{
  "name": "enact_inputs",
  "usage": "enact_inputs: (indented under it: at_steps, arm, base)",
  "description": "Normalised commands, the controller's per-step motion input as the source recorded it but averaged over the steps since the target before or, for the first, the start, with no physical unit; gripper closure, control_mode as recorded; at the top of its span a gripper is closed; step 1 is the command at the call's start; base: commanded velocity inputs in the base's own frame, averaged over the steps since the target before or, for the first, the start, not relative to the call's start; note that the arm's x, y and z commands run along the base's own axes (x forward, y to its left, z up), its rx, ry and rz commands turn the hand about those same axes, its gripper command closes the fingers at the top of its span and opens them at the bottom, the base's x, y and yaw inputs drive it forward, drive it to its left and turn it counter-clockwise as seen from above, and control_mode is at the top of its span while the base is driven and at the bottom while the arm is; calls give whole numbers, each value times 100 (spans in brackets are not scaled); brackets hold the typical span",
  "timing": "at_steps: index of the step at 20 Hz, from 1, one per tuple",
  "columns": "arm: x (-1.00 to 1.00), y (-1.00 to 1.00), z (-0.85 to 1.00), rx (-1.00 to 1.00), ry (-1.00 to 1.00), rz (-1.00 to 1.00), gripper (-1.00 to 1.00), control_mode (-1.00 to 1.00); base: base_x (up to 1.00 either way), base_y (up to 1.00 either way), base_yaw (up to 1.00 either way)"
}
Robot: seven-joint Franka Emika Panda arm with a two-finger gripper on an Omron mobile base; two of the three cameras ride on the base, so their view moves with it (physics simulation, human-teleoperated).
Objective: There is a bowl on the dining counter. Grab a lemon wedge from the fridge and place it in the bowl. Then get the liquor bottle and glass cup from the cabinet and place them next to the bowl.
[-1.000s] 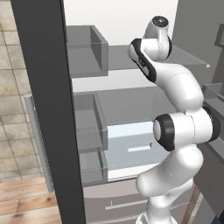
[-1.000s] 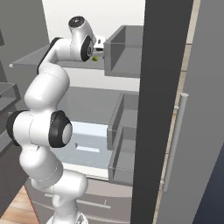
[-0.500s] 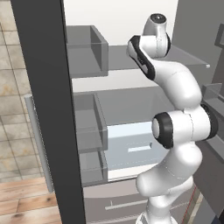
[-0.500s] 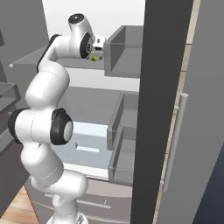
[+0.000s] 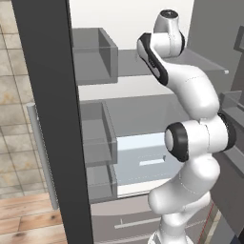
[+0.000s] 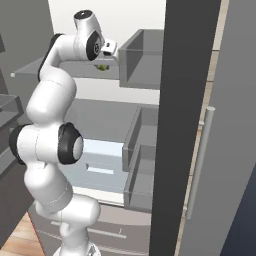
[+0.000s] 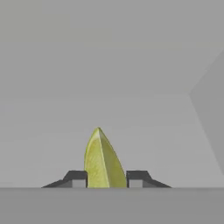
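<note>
In the hand view the lemon wedge, yellow-green and pointed, stands upright on the fridge's grey shelf. My gripper has closed in on the wedge, one dark fingertip touching each side. From the right base camera the arm reaches high into the open fridge. There the gripper points down at the upper shelf, a speck of green wedge under it. In the left base view the arm's upper links hide the hand over the same shelf.
Both fridge doors stand open, each with grey door bins close beside the arm. A pale blue crisper drawer lies below the shelves, with grey freezer drawers underneath. Tiled wall and wood floor are at left.
The fingers have closed from wide apart onto the lemon wedge. The hand has risen slightly at the upper shelf; the rest of the scene is still.
</note>
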Motion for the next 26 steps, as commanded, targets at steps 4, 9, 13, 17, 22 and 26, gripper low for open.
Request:
enact_inputs:
  at_steps: [4,9,13,17,22,26]
  arm:
    - [-100,0,-18,7,-16,0,100,-100]
    - [-100,0,-20,7,-20,0,100,-100]
    - [-100,10,-2,6,-6,0,100,-100]
    - [-100,26,8,6,2,0,100,-100]
    - [-100,23,1,1,16,0,100,-100]
    - [-93,5,-23,0,15,0,100,-100]
  base:
    - [0,0,0]
    - [0,0,0]
    - [0,0,0]
    - [0,0,0]
    - [0,0,0]
    - [0,0,0]
